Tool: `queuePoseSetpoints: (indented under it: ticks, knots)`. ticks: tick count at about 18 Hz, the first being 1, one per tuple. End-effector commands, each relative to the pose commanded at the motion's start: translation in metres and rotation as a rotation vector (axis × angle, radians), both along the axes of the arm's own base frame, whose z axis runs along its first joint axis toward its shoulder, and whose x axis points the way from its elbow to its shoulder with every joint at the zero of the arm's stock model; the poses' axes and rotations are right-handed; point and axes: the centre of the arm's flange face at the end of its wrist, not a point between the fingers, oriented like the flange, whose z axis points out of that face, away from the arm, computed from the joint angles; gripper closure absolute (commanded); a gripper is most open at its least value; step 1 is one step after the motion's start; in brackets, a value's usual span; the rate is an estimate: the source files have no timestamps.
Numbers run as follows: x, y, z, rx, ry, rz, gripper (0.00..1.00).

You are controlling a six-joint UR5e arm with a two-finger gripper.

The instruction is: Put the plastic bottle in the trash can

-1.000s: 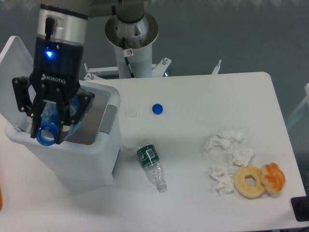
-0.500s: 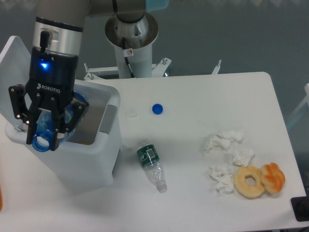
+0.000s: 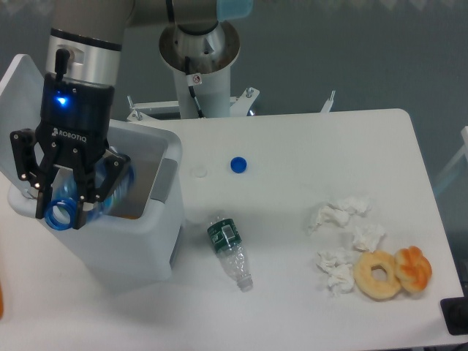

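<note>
Gripper (image 3: 60, 213) fingers are opening to release the plastic bottle (image 3: 64, 202), which is tilted between them, round mouth toward the camera, above the open trash can (image 3: 139, 248). Further right, a clear green-labelled bottle (image 3: 230, 251) and a small blue cap (image 3: 238, 164) are seen on the table (image 3: 314, 146).

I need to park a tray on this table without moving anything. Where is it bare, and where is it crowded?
Bare: the far right stretch beyond the blue cap, and the front middle between the clear bottle and the tissues. Crowded: the front right with tissues and donuts, and the left, filled by the trash can.
</note>
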Motion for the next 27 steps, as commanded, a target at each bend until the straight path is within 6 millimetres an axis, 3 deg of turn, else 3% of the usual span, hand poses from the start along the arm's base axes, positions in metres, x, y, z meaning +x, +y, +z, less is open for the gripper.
queuePoseSetpoints:
  ticks: [1,2,7,11,20,25,27]
  knots:
    - [-0.001,0.000,0.000,-0.001,-0.001,0.002,0.05]
    - [0.001,-0.002,0.004,0.004,0.004,-0.002,0.00]
    - [-0.007,-0.006,0.004,-0.008,0.058,-0.039,0.00]
    - [-0.060,-0.026,-0.002,-0.051,0.090,0.071,0.00]
    - [-0.190,-0.113,-0.075,-0.322,0.141,0.095,0.00]
    - [-0.230,-0.158,-0.123,-0.472,0.197,-0.082,0.00]
    - [-0.237,-0.166,-0.132,-0.512,0.219,-0.160,0.00]
